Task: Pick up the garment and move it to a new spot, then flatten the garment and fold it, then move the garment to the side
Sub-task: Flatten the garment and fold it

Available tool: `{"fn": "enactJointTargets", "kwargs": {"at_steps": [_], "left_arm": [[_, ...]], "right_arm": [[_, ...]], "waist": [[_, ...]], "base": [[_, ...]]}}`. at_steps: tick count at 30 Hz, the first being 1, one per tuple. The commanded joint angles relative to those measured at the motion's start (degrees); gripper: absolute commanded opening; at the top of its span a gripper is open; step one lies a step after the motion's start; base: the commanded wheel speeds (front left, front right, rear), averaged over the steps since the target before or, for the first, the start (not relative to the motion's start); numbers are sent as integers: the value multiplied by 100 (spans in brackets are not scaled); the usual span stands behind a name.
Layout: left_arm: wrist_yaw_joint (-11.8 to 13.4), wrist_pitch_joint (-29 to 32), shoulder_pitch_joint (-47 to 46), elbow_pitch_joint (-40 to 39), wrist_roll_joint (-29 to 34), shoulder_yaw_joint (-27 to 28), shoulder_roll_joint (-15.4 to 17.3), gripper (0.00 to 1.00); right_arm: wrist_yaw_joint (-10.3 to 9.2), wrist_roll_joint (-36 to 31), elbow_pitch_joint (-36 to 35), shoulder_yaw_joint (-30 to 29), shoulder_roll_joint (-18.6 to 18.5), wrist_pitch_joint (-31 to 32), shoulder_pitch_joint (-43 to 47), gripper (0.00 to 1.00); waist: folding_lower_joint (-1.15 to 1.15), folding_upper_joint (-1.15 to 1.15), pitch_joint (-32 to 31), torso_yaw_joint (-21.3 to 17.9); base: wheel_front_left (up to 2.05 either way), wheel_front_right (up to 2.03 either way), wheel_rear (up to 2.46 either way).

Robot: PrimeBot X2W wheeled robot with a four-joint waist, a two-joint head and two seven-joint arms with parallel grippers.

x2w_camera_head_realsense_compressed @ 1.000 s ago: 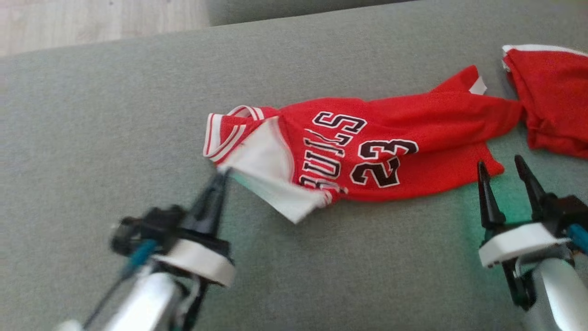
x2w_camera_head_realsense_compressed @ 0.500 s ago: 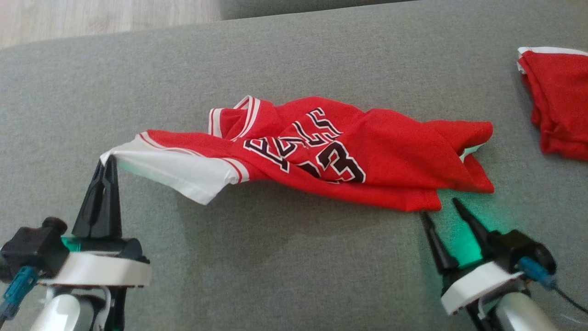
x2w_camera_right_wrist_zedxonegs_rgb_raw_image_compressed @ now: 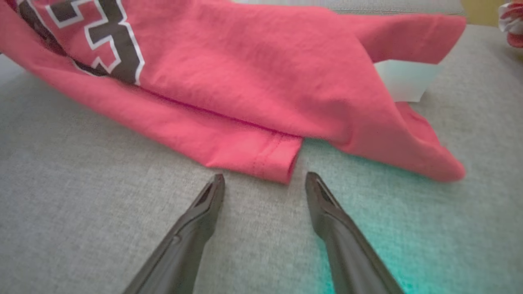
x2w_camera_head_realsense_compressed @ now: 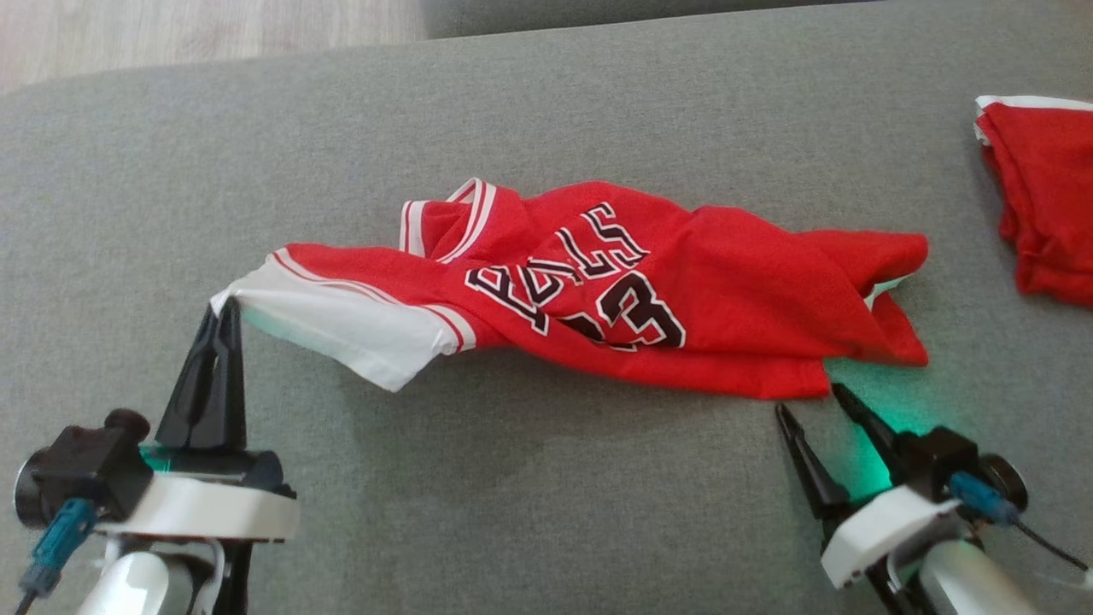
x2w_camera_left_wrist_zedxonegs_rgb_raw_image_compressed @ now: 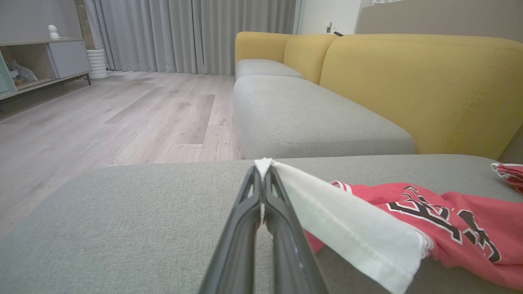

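The garment is a red jersey with black lettering and a white sleeve, lying crumpled across the grey sofa cushion. My left gripper is shut on the tip of the white sleeve, lifting it off the cushion at the left; in the left wrist view the left gripper pinches that white corner. My right gripper stands open just below the garment's red hem corner; in the right wrist view the right gripper has nothing between its fingers.
A second red garment lies at the cushion's right edge. Wooden floor lies beyond the far edge. The left wrist view shows a yellow-backed sofa and a shelf unit.
The left gripper took the white sleeve and dragged the garment left, stretching it out and pulling it away from the other red garment. The right gripper followed leftward, still open.
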Motion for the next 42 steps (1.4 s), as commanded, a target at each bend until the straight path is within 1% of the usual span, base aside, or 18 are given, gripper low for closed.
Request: {"fn": "enactJointTargets", "kwargs": {"at_steps": [1, 4, 5, 6, 7, 9, 11, 13, 15, 18, 22, 24, 26, 29, 33, 36, 39, 42], "left_arm": [[5, 17, -289, -156, 54, 230, 111, 0], [-11, 15, -330, -132, 56, 192, 95, 0], [-18, 15, -340, -124, 53, 181, 91, 0], [-24, 17, -350, -117, 51, 170, 88, 0], [-29, 18, -361, -109, 48, 160, 85, 0], [-44, 19, -388, -94, 38, 143, 77, 0], [-133, -88, -490, -160, 36, 142, 85, 0], [-248, -172, -621, -316, -49, 184, 84, 0], [-396, -213, -847, -539, -139, 260, 140, 0], [-602, -121, -1370, -882, -352, 435, 245, 0], [-838, 331, -2262, -1141, -742, 538, 336, 0], [-928, 591, -2741, -1180, -930, 522, 330, 0], [-997, 806, -3211, -1112, -1028, 485, 325, 0], [-1079, 1041, -3793, -861, -1166, 409, 251, 0], [-1168, 1281, -4320, -372, -1365, 297, 109, 0], [-1202, 1584, -4412, 4, -1570, 153, 42, 0], [-1240, 1832, -4295, 284, -1664, -57, 15, 0], [-1268, 1930, -4188, 442, -1682, -208, -21, 0]], "right_arm": [[-4, -51, -78, 80, -22, -33, -123, 100], [-4, -83, 14, 105, 37, -33, -241, 100], [-4, -82, 42, 130, 54, -33, -269, 49], [-4, -68, 57, 176, 67, -33, -292, 9], [-4, -49, 77, 214, 68, -33, -310, 0], [-4, -16, 95, 245, 50, -33, -333, 0], [-4, 25, -219, 30, -2, -33, -317, 0], [-4, 252, -733, -305, -8, -33, -245, 0], [-4, 402, -1366, -557, -173, -33, -185, 0], [-4, 694, -2294, -912, -630, 23, -206, 0], [-4, 1065, -3412, -1533, -1297, 623, -536, 0], [-4, 1152, -3772, -1861, -1600, 985, -774, 0], [-4, 1240, -3963, -2091, -1833, 1306, -1020, 0], [-4, 1440, -4013, -2246, -2024, 1699, -1380, 0], [-4, 1758, -3673, -2152, -2166, 2219, -1722, 0], [-4, 2091, -3233, -1865, -2193, 2709, -1815, 0], [-4, 2379, -2778, -1407, -2192, 3136, -1818, 0], [-4, 2487, -2502, -1092, -2169, 3193, -1866, 0]], "waist": [[0, 0, 0, 5], [0, 0, 7, 17], [0, 0, 10, 20], [0, 0, 13, 24], [0, 0, 14, 26], [0, 0, 6, 29], [0, 0, -39, 24], [0, 0, -85, 16], [0, 0, -165, 3], [0, 0, -313, -37], [0, 0, -511, -112], [0, 0, -579, -136], [0, 0, -627, -144], [0, 0, -687, -151], [0, 0, -740, -133], [0, 0, -721, -118], [0, 0, -579, -93], [0, 0, -418, -58]], "base": [[0, 0, 0], [0, 0, 0], [0, 0, 0], [0, 0, 0], [0, 0, 0], [0, 0, 0], [0, 0, 0], [0, 0, 0], [0, 0, 0], [0, 0, 0], [0, 0, 0], [0, 0, 0], [0, 0, 0], [0, 0, 0], [0, 0, 0], [0, 0, 0], [0, 0, 0], [0, 0, 0]]}}
